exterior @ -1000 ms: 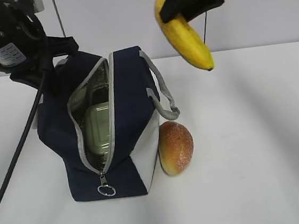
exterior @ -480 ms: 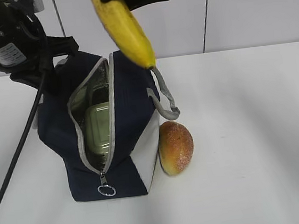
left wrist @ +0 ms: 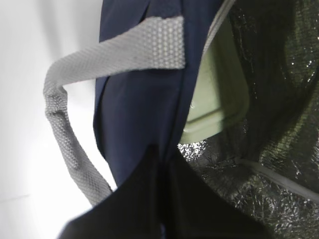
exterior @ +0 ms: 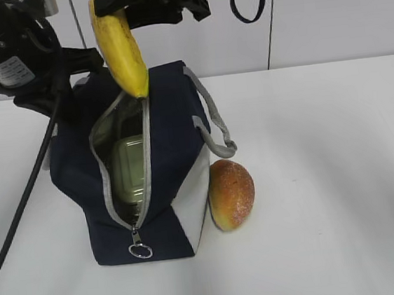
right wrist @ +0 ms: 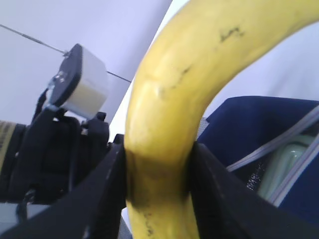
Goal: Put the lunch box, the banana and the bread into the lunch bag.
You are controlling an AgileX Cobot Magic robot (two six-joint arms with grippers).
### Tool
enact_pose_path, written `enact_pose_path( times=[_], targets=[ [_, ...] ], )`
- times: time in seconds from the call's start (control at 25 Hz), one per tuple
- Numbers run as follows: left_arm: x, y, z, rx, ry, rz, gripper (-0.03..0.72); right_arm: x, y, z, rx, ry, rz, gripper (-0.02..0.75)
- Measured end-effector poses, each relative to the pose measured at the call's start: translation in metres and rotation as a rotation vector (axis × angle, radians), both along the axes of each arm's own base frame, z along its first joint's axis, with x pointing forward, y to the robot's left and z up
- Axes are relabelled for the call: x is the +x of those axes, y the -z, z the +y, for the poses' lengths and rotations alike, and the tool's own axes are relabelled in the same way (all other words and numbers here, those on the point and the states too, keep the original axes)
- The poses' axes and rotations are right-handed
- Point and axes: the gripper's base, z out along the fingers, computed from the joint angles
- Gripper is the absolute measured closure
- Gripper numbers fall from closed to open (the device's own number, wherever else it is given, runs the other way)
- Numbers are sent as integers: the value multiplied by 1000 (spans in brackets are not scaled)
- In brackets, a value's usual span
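The right gripper (right wrist: 158, 186) grasps the banana (exterior: 120, 46), hanging at 12 o'clock above the open bag (exterior: 170, 122). The box (exterior: 130, 170) lies inside. The bread (exterior: 231, 193) touches the bag at 3 o'clock. The left gripper (left wrist: 164, 199) pinches the bag's edge.

Bright, even light; soft shadows; wrist views fairly sharp
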Motion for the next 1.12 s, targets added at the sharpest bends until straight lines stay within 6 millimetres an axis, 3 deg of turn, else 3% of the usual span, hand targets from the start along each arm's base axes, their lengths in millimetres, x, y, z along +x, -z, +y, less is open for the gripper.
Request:
enact_pose_path(
  times=[0.48,1.12],
  targets=[
    [0,0,0,-1,0,-4,691,14,36,11,11,-1,88,430],
    [1,0,0,-3,-1,-10,691,-1,59,0,-256,-130,201,430]
  ],
)
